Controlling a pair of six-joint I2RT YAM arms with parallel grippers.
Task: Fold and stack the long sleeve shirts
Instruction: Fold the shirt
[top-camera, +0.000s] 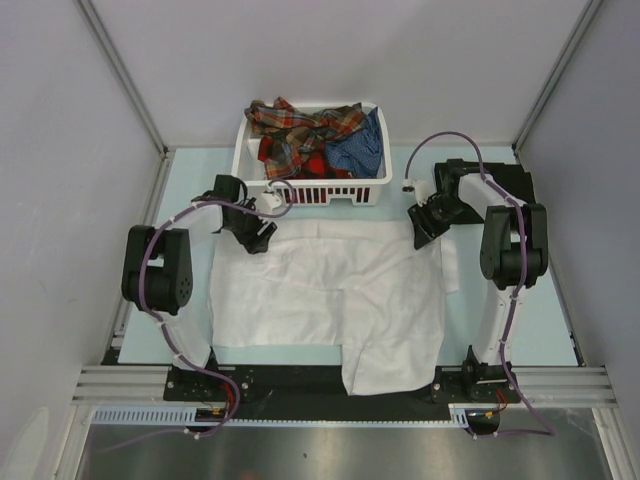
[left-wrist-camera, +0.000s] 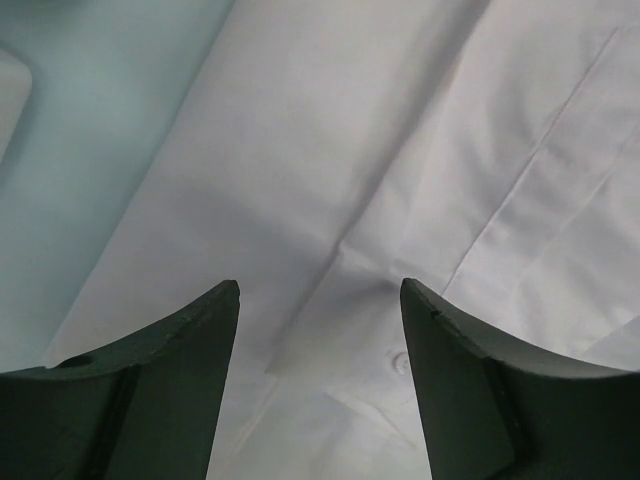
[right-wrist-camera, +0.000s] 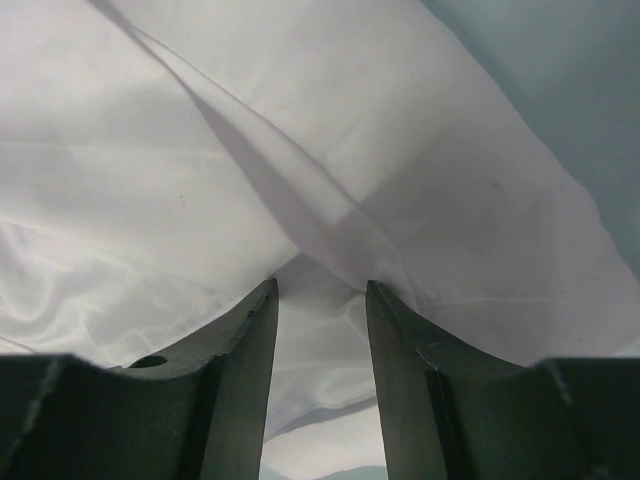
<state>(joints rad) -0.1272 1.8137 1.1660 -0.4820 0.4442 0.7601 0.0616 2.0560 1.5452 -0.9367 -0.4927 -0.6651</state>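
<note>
White shirt laid flat, fold not yet begun

The white shirt (top-camera: 330, 290) lay spread on the table (top-camera: 560, 320), part of its right side hanging over the front edge. The plaid and blue shirts (top-camera: 305, 135) waited in the basket (top-camera: 320, 192) behind it. The left gripper (top-camera: 260, 238) and right gripper (top-camera: 420, 235) hung low over the far corners, both arms reaching out and bent inward at the wrist. Both had their fingers parted and released, gripping nothing. Next, I judged, each needed to pinch a side or sleeve and carry it inward for the first fold

Blue shirt (top-camera: 366, 150) partly under plaid shirts (top-camera: 300, 126)
</note>
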